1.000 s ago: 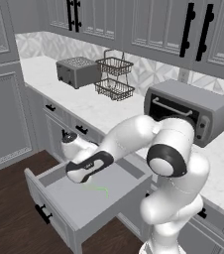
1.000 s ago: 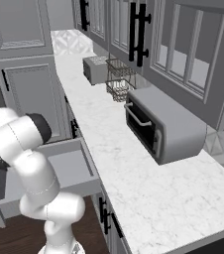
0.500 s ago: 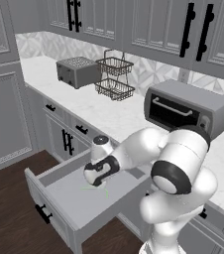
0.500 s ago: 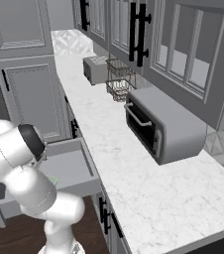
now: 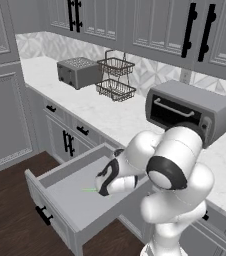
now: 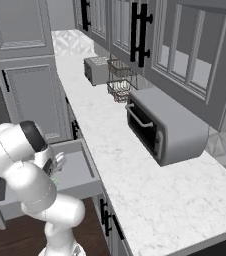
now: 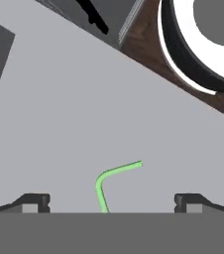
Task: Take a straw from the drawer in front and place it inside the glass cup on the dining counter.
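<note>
Straw (image 7: 115, 176): flat on drawer (image 5: 70, 200) floor, bend toward 2 o'clock. Gripper (image 7: 112, 202): spread wide, straddling it.

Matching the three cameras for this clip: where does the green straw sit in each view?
Left base view: the straw is a thin green line on the floor of the open drawer, just left of the gripper.
Right base view: a small green fleck in the drawer, beside the arm.
Hand view: bottom centre, bent end up, between the open fingertips.
Shared landmark: the drawer's grey floor.
</note>
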Controlling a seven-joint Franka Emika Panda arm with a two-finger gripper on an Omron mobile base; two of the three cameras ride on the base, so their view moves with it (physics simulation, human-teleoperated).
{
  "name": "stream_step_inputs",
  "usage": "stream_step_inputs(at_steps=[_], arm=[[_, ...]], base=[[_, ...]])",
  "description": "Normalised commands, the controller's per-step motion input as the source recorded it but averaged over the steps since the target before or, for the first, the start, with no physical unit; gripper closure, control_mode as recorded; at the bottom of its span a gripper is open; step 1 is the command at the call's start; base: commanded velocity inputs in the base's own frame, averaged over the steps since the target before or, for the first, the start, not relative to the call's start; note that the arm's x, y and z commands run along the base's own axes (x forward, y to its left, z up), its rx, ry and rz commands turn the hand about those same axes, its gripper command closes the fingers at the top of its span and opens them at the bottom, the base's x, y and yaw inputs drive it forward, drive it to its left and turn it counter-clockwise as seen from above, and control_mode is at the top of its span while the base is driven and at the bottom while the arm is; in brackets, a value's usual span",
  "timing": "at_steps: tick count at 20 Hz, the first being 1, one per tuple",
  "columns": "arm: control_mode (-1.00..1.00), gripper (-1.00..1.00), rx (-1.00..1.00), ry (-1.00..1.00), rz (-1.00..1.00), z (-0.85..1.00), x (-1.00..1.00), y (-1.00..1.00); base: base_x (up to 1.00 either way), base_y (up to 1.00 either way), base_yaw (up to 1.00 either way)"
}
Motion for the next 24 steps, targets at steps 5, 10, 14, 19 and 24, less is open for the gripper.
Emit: stream_step_inputs(at_steps=[5, 10, 14, 19, 24], arm=[[-1.00, -1.00, 0.09, 0.00, -0.50, 0.05, 0.29, 0.36], [-1.00, -1.00, 0.10, 0.00, -0.46, 0.08, 0.09, 0.56], [-1.00, -1.00, 0.09, 0.00, -0.44, 0.14, 0.13, 0.65], [-1.00, -1.00, 0.07, 0.07, -0.37, 0.14, 0.56, 0.35], [-1.00, -1.00, 0.08, 0.20, -0.25, 0.00, 0.48, 0.03]], base=[[0.00, 0.00, 0.00], [0.00, 0.00, 0.00], [0.00, 0.00, 0.00], [0.00, 0.00, 0.00], [0.00, 0.00, 0.00]])
